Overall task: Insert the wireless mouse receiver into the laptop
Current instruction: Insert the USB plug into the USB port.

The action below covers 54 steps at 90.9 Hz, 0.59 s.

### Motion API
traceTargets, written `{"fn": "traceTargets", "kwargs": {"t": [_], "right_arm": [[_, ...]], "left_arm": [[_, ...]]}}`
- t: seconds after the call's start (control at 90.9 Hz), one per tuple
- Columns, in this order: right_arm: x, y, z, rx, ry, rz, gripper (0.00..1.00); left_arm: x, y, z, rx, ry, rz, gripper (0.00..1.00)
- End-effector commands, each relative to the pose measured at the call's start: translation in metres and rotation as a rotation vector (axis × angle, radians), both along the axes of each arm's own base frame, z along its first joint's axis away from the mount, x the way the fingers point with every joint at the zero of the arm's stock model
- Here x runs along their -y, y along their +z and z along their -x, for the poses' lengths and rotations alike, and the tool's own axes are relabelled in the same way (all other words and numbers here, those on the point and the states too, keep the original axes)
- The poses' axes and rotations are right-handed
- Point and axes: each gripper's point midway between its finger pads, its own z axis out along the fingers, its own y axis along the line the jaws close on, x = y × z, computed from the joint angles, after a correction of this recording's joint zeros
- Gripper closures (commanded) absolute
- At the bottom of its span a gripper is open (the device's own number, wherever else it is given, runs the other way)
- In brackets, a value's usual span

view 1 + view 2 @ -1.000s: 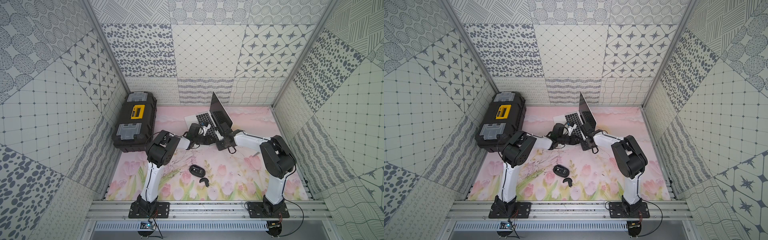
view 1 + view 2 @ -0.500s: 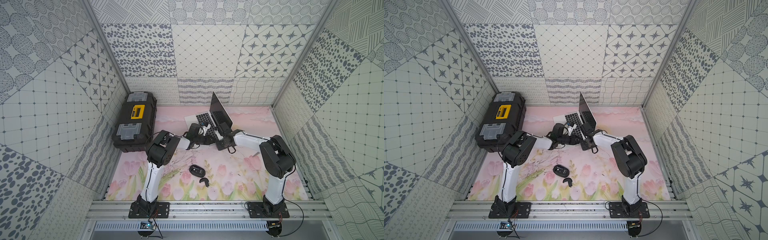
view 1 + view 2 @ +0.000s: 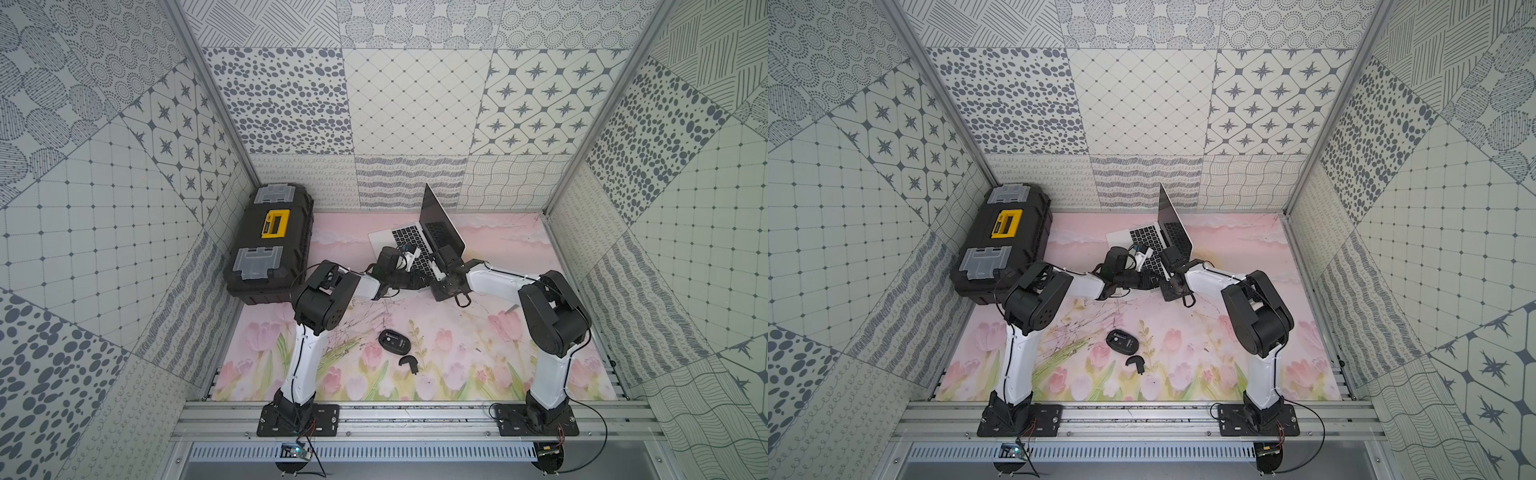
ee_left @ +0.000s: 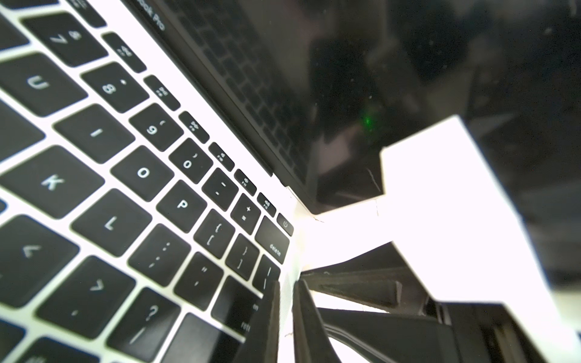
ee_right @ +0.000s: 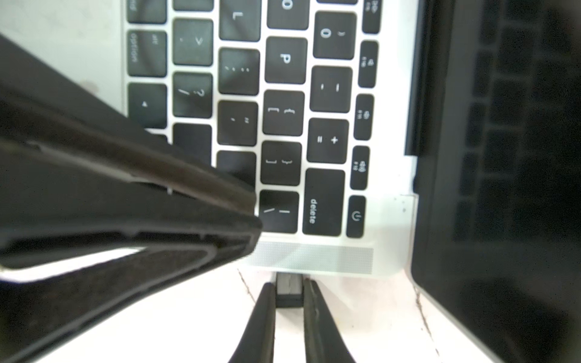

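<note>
Well, both top views show nothing moved: both arms stay at the laptop point(image 3: 405, 243), twelve o'clock on the tabletop point(image 3: 478, 332), so insertion looks unfinished to us. Left wrist: our left hand point(image 4: 284, 294), nearly together and empty, sits at the deck edge. Right wrist: our right hand point(image 5: 287, 283) is clamped on the wireless mouse receiver point(image 5: 287, 294), its metal tip at the laptop's side.

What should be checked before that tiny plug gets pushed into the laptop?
1. The wireless mouse receiver is pinched in the right gripper: ok.
2. Its metal end meets the laptop at the side edge: ok.
3. Fully seated: not ok, bare metal shows.
4. The left gripper is shut over the keyboard corner; pressing down: cannot tell.
5. The mouse and cover lie clear of both arms: ok.
</note>
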Motion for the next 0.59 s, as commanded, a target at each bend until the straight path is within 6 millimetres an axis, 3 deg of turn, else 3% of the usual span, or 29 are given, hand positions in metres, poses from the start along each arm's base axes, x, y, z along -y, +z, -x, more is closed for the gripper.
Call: {"fn": "traceTargets", "kwargs": {"t": [0.0,0.22,0.583], "right_arm": [[-0.024,0.006,-0.022,0.068,0.061,-0.062,0.86],[-0.032,0.005,-0.024,0.074,0.076,-0.061,0.86],[0.015,0.008,-0.040,0.121,-0.108,0.010,0.87]], "left_arm": [[-0.021,-0.058,0.017,-0.170,0.041,-0.144,0.87],[-0.021,-0.058,0.018,-0.175,0.039,-0.144,0.88],[-0.025,-0.065,0.018,-0.193,0.056,-0.164,0.90]]}}
